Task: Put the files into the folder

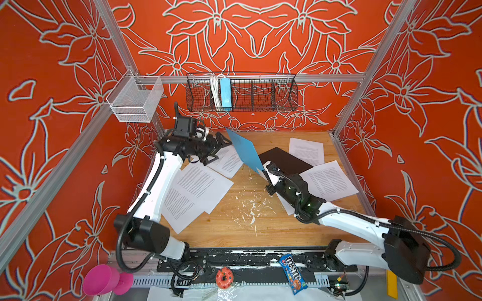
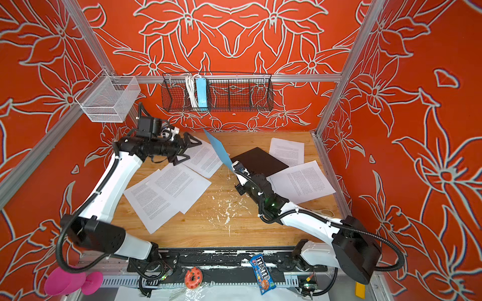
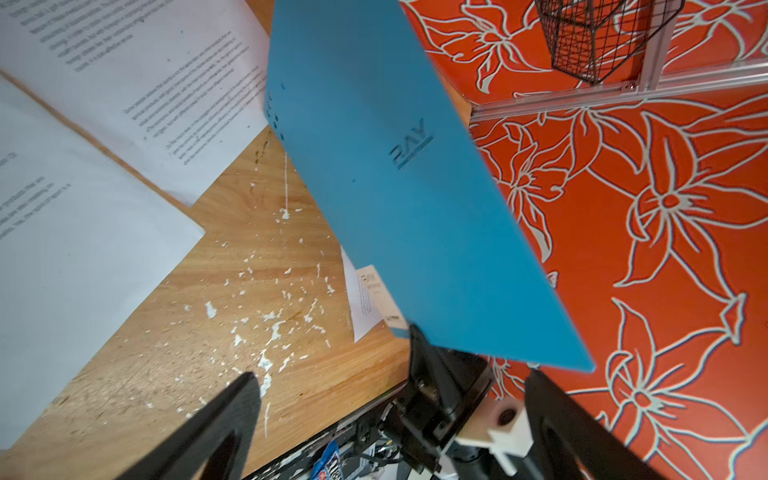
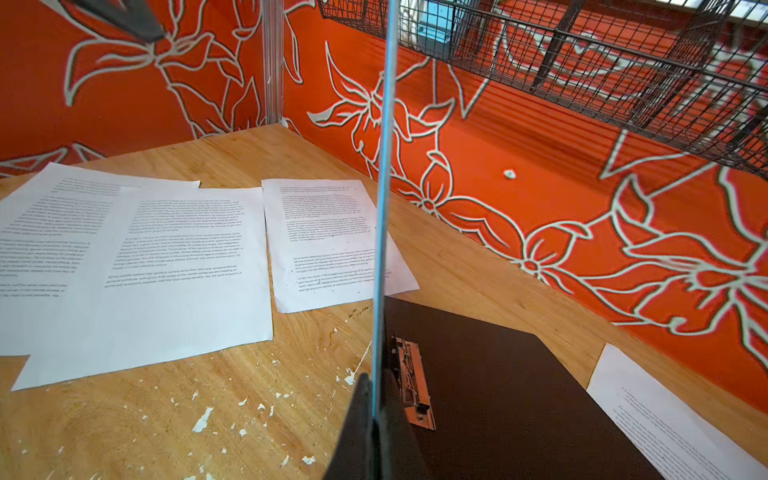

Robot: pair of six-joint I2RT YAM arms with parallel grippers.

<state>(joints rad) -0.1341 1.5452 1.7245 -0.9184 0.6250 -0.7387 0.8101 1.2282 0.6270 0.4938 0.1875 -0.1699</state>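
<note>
The folder lies open on the wooden table (image 1: 234, 229). Its black inside (image 1: 284, 159) (image 4: 498, 395) is flat and its blue cover (image 1: 245, 151) (image 2: 219, 151) (image 3: 395, 187) stands raised. My right gripper (image 1: 263, 169) (image 2: 233, 166) (image 4: 376, 382) is shut on the cover's lower edge. My left gripper (image 1: 221, 150) (image 2: 194, 150) (image 3: 392, 376) hovers open just left of the cover, above one sheet (image 1: 228, 161). Two overlapping files (image 1: 198, 182) (image 4: 166, 270) lie at the left. Two more (image 1: 306, 151) (image 1: 328, 179) lie right of the folder, and my right arm covers part of a further sheet.
A black wire basket (image 1: 260, 93) on the back wall holds a light-blue power strip (image 1: 225, 93). A white mesh basket (image 1: 135, 100) hangs at the back left. Below the table's front edge lie a candy packet (image 1: 293, 273), a toy donut (image 1: 224, 277) and a pink goblet (image 1: 107, 278).
</note>
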